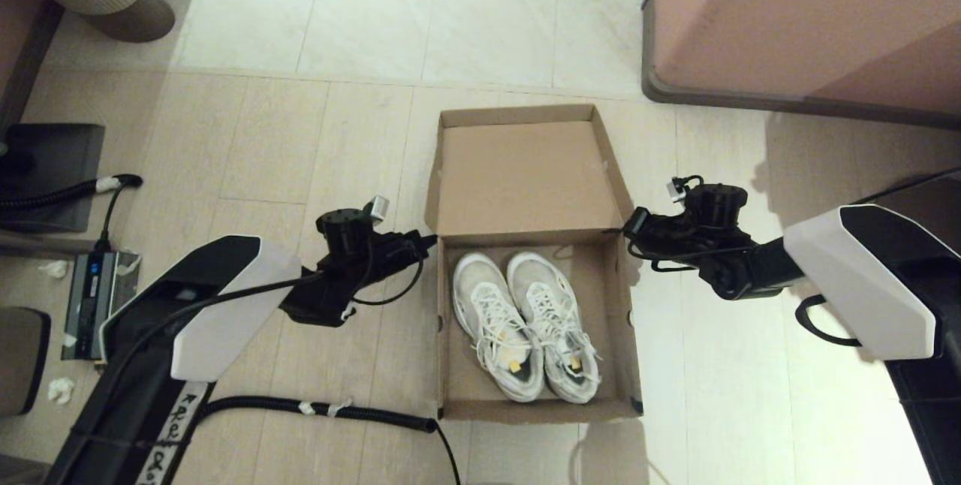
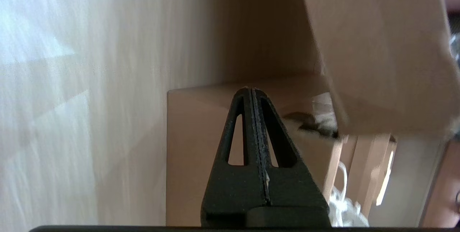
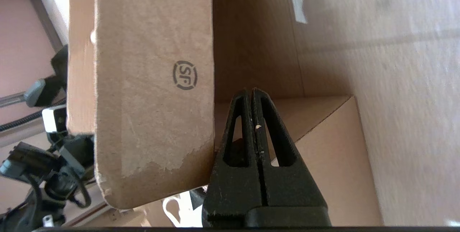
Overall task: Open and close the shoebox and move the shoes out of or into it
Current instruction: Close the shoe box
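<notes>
The brown cardboard shoebox (image 1: 537,411) stands open on the floor, its lid (image 1: 525,177) tipped back away from me. The white lace-up shoes (image 1: 525,323) lie side by side inside, toes toward the lid. My left gripper (image 1: 429,239) is shut, its tip at the box's left rear corner by the hinge. My right gripper (image 1: 629,224) is shut too, at the right rear corner against the lid's side flap. In the left wrist view the shut gripper (image 2: 251,89) points at the box wall (image 2: 194,135). In the right wrist view the shut gripper (image 3: 251,90) sits beside the lid flap (image 3: 154,81).
A large pinkish-brown furniture block (image 1: 788,19) stands at the far right. A black corrugated cable (image 1: 323,410) runs across the floor to the box's near left corner. A power unit (image 1: 97,297) and a dark mat (image 1: 52,170) lie at the left.
</notes>
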Controlling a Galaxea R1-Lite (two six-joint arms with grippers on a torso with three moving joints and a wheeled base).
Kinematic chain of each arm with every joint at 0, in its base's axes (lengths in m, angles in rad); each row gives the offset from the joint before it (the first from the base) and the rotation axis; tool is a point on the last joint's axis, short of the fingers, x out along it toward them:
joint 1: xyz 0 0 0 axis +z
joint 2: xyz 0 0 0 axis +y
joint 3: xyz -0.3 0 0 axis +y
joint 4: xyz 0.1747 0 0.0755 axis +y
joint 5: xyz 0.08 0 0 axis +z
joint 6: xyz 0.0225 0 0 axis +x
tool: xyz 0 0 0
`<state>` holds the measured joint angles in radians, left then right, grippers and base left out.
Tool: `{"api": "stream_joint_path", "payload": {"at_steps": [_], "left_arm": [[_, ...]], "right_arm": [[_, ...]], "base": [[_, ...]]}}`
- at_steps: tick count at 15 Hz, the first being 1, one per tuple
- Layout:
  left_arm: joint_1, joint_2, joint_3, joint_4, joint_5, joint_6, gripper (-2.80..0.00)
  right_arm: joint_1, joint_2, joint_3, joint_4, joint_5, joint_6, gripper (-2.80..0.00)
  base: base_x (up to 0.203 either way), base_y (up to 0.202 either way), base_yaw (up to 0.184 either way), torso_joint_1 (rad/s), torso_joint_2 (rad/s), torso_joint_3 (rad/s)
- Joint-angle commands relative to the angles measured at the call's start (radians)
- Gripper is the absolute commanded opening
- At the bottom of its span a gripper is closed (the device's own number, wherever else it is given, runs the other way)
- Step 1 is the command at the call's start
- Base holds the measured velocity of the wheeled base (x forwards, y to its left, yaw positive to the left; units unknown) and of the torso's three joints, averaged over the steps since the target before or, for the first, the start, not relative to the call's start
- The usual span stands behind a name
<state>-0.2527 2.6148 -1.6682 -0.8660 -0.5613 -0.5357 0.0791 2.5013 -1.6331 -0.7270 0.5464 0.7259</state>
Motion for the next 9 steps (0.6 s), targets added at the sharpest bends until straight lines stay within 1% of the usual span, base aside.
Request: {"api": "stream_joint_path", "payload": {"at_steps": [1,3,5,7,9], "left_arm": [[-0.005,-0.054,0.079,-0.010,-0.004,0.009,-2.80],[-0.010,-0.083,0.161,-0.042,-0.003,0.031,-2.80],[-0.006,-0.098,0.212,-0.075,-0.001,0.036,-2.80],[0.001,-0.098,0.213,-0.081,0.019,0.036,-2.80],[0.007,-0.094,0.206,-0.081,0.024,0.036,-2.80]], "right_arm": [[0.002,-0.031,0.062,-0.020,0.004,-0.003,-2.80],[0.003,-0.054,0.133,-0.049,0.004,-0.015,-2.80],[0.006,-0.081,0.230,-0.098,0.004,-0.018,-2.80],[0.012,-0.110,0.349,-0.164,0.004,-0.021,-2.80],[0.015,-0.134,0.462,-0.230,0.004,-0.022,-2.80]], "base": [[0.000,0.000,0.000,0.000,0.00,0.000],[0.000,0.000,0.000,0.000,0.00,0.000],[0.000,0.000,0.000,0.000,0.00,0.000],[0.000,0.000,0.000,0.000,0.00,0.000],[0.000,0.000,0.000,0.000,0.00,0.000]]}}
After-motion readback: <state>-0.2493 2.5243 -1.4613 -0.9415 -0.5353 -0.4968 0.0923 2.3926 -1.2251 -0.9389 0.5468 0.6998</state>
